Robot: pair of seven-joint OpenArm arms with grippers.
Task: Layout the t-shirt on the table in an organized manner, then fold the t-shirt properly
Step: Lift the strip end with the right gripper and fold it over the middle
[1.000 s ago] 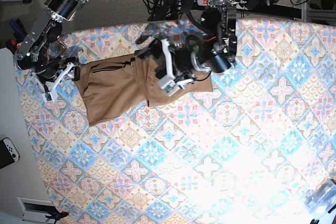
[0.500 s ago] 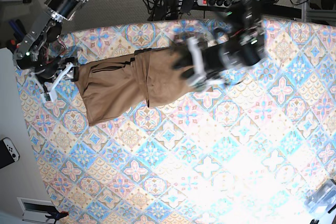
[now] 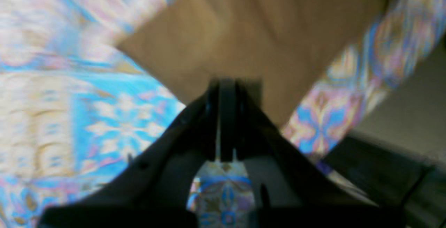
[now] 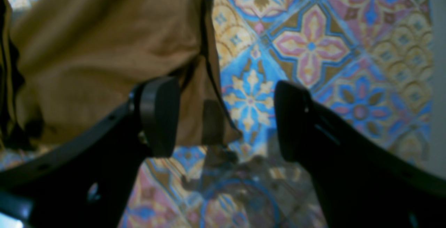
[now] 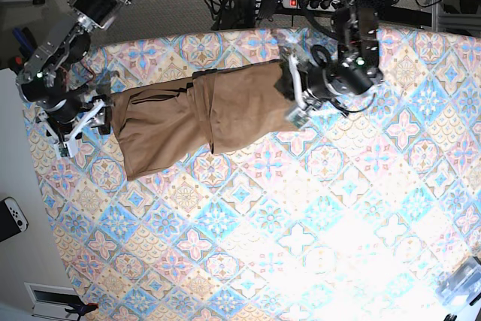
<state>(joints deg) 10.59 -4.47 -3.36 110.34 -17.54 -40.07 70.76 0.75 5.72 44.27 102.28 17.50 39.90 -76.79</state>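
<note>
— Where does the t-shirt (image 5: pixel 199 114) lie?

— Flat on the table (image 5: pixel 316 208), stretched between the two pincers, partly folded over itself.

— And the left gripper (image 5: pixel 294 99)?

— Its jaws are pressed together at the shirt's edge. In the wrist view the fabric (image 3: pixel 251 32) spreads just beyond the tips, but I cannot tell whether cloth is pinched.

— The right gripper (image 5: pixel 83 125)?

— Spread wide. The shirt's corner (image 4: pixel 104 53) sits behind one finger (image 4: pixel 158 116) and reaches into the gap; the other finger (image 4: pixel 291 120) stands over bare table.
</note>
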